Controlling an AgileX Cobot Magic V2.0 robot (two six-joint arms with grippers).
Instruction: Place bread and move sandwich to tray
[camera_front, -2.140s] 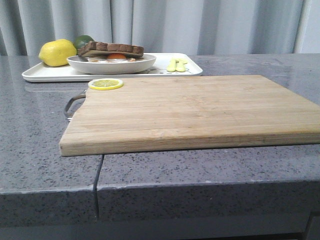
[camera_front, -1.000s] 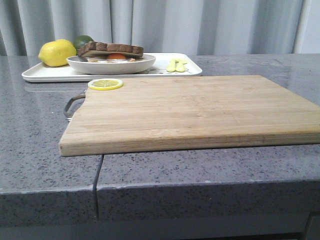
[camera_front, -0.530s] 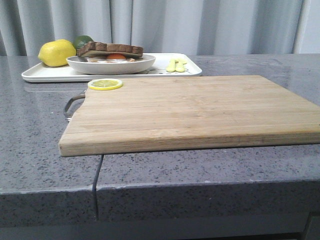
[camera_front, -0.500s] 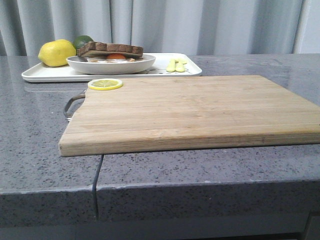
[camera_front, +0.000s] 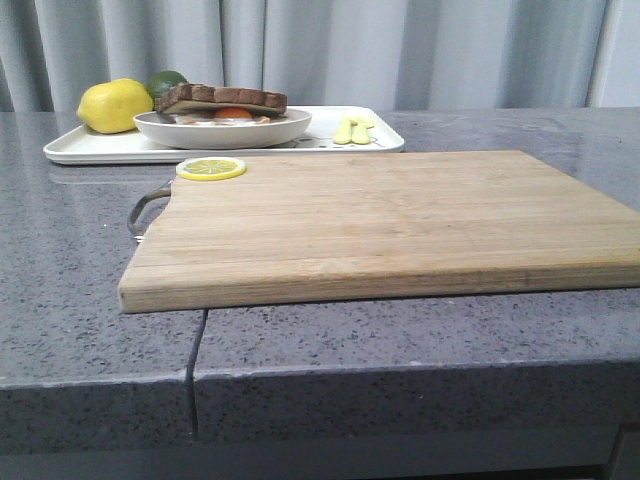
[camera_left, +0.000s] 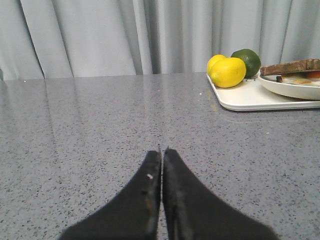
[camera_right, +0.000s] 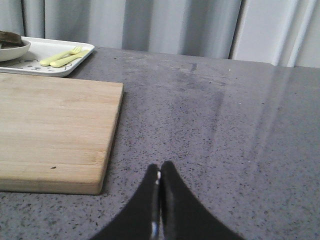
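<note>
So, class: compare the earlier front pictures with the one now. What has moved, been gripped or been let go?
Nothing has visibly changed. The round white dish with the egg sandwich sits as before on the flat white tray, and the lemon slice on the wooden cutting board; no gripper enters the front view.

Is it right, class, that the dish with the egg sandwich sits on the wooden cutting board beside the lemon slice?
Not quite. The dish with the sandwich sits on the white tray, as the front view shows. Only the lemon slice lies on the cutting board.
</note>
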